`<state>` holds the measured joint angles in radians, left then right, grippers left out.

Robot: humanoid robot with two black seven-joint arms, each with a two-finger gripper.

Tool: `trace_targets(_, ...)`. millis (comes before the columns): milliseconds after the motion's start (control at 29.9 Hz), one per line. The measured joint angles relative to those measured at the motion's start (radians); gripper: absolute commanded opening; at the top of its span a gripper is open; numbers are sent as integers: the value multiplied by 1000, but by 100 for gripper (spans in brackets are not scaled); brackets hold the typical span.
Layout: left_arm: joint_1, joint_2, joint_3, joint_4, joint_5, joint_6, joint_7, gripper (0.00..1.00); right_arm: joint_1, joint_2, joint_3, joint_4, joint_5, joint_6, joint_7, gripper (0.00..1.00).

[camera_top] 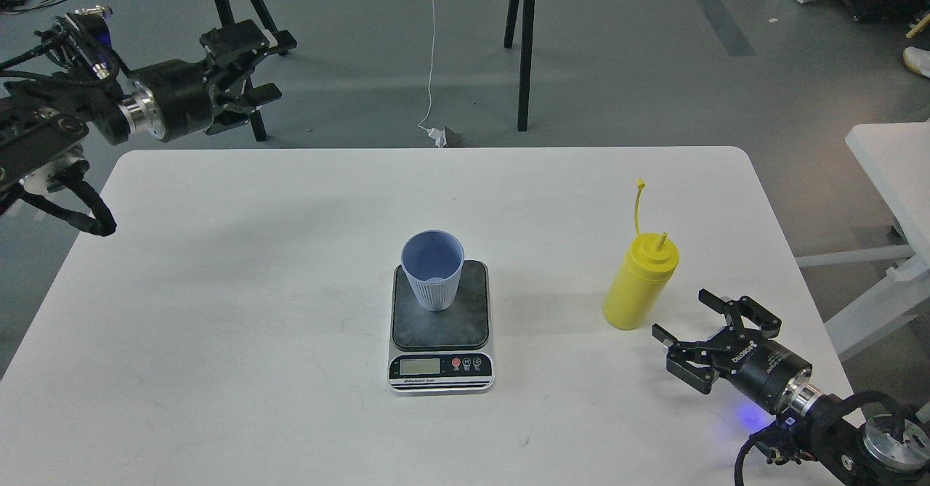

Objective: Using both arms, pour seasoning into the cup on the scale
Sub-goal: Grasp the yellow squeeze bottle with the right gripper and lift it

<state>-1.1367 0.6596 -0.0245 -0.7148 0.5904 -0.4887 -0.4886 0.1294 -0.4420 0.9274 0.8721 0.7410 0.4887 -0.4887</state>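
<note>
Right gripper, fingers spread and empty, lies just beside the bottle, at its near right, not touching. Bottle stands upright on the table, right of the scale. Cup rests on the scale platform. Left gripper, spread and empty, hovers far left of the scale.

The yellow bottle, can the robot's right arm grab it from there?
Probably yes. The right end effector is open, just beside the yellow bottle, with only bare table between them.

Black arms with silver joint rings, black cabling, clawed grippers.
</note>
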Motion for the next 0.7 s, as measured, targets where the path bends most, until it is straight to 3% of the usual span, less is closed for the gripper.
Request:
trace_targets(568,17,7,0,-3,-1,0,0,100,154,161,-65,-209,-51,0,0,97)
trace_targets(635,20,8,0,-3,-1,0,0,100,162,170,-71,-217,-52,0,0,89)
trace_targets(668,24,8,0,-3,-2,0,0,100,163,172,-73,-219,-53,0,0,77)
trace_targets(702,29,8,0,-3,-2,0,0,100,164,174,-74,-221,-56,0,0,56)
